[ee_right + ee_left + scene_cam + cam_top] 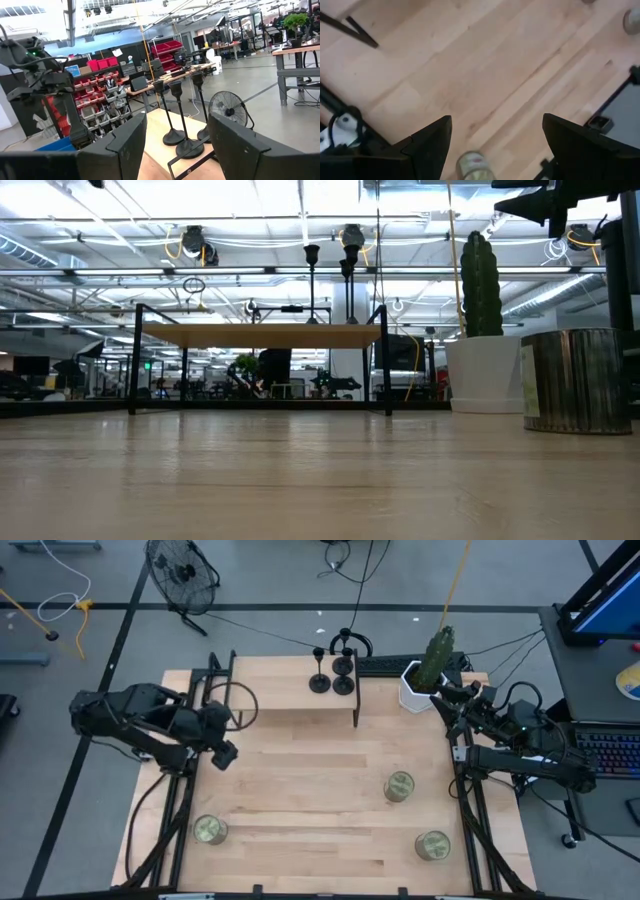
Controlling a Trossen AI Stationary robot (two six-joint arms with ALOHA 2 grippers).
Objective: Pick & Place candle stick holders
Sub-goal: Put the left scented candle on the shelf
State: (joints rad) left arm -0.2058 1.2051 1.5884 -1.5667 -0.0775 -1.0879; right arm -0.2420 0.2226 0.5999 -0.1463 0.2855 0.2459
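Three black candle stick holders (335, 672) stand on their round bases on a small raised wooden shelf (300, 705) at the table's far middle. The low view shows their stems and cups (348, 265) above the shelf top, and the right wrist view shows them (181, 117) side by side. My left gripper (226, 753) hangs open above the table's left part, tipped downward, with nothing between its fingers (427, 145). My right gripper (445, 700) waits open at the far right beside the cactus pot, pointing toward the holders (177, 145).
Three lidded glass jars stand on the table: near left (210, 830), right of middle (400, 786) and near right (432, 845). A cactus in a white pot (422, 680) stands far right of the shelf. A bare stretch of wood lies between the shelf and the jars.
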